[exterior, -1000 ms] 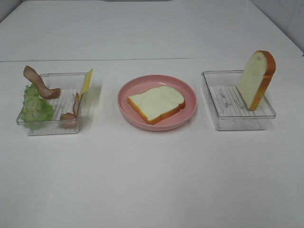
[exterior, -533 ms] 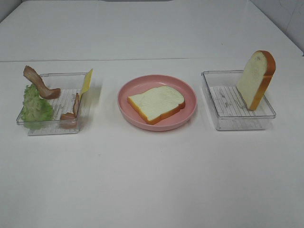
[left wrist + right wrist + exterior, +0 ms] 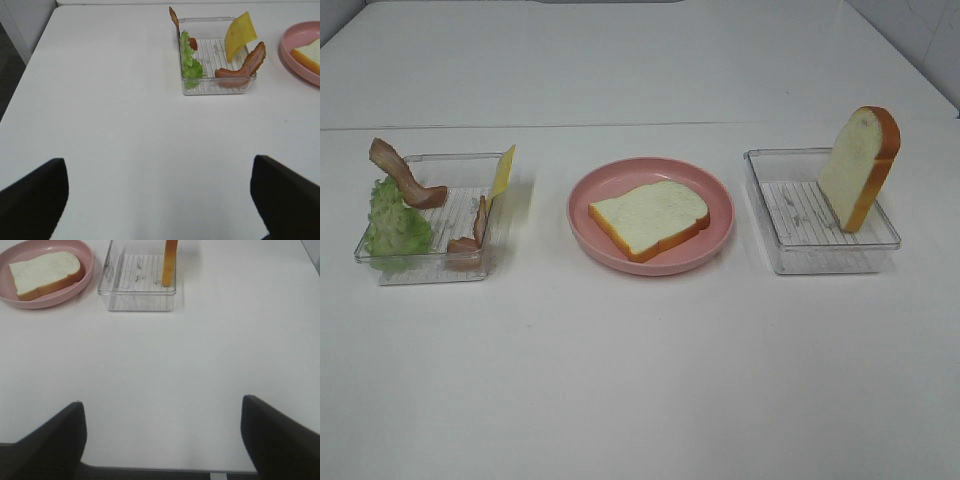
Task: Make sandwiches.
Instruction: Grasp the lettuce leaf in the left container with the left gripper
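Our left pincer (image 3: pixel 157 167) stands wide apart with nothing between its fingers. Our right pincer (image 3: pixel 161 405) gapes empty in the same way. Both hang over bare worktop (image 3: pixel 640 400), well apart from the food.

We take the pink plate (image 3: pixel 650 266) as the dial's centre in the high view. The sandwich so far is only a base slice (image 3: pixel 650 217), lying flat on that plate. At three o'clock a clear tray (image 3: pixel 820 262) holds the upright slice (image 3: pixel 858 170), which stands on its edge and leans on the tray's wall. At nine o'clock the filling tray (image 3: pixel 425 270) carries the lettuce (image 3: pixel 392 225), the bacon strips (image 3: pixel 408 178) and the cheese (image 3: pixel 503 172).

We judge several risks:
- The upright slice may topple out of the tray if a finger nudges it before we close on it.
- The cheese balances on edge at the tray's corner, so a brush could flick it onto the worktop.
- One bacon strip overhangs the rim and could drop outside.
- The light trays may slide under a sideways push.
- Fillings set off-centre may slip from the base slice.

Our count:
- two pincers
- two bread slices
- two bacon strips
- one piece of lettuce
- one piece of cheese
- two trays
- one plate
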You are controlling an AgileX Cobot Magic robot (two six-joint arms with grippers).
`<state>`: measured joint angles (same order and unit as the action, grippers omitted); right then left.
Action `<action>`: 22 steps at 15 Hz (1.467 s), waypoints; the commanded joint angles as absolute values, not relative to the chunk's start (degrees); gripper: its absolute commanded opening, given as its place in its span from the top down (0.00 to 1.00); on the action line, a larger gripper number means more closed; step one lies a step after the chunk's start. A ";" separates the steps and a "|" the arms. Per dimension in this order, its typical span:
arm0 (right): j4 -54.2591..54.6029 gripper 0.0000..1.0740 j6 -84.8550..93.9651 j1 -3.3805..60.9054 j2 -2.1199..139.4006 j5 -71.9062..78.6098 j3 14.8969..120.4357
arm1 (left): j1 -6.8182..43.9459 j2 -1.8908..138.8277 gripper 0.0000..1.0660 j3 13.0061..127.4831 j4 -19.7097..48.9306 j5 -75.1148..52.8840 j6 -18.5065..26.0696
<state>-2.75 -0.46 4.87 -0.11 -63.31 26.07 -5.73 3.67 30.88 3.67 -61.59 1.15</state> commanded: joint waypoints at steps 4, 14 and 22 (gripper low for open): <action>-2.75 0.24 0.00 4.47 -2.06 -62.80 25.78 | -6.02 35.52 0.15 41.48 4.24 -56.67 -0.92; -2.75 0.24 0.00 4.47 -2.06 -62.80 25.78 | -5.96 92.30 0.15 71.91 9.28 -53.74 0.00; -2.75 0.24 0.00 4.47 -2.06 -62.80 25.78 | 3.32 113.04 0.15 84.05 7.10 -50.65 -6.42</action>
<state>-2.75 -0.46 4.87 -0.11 -63.31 26.07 2.86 112.64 83.82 7.51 -51.05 -5.96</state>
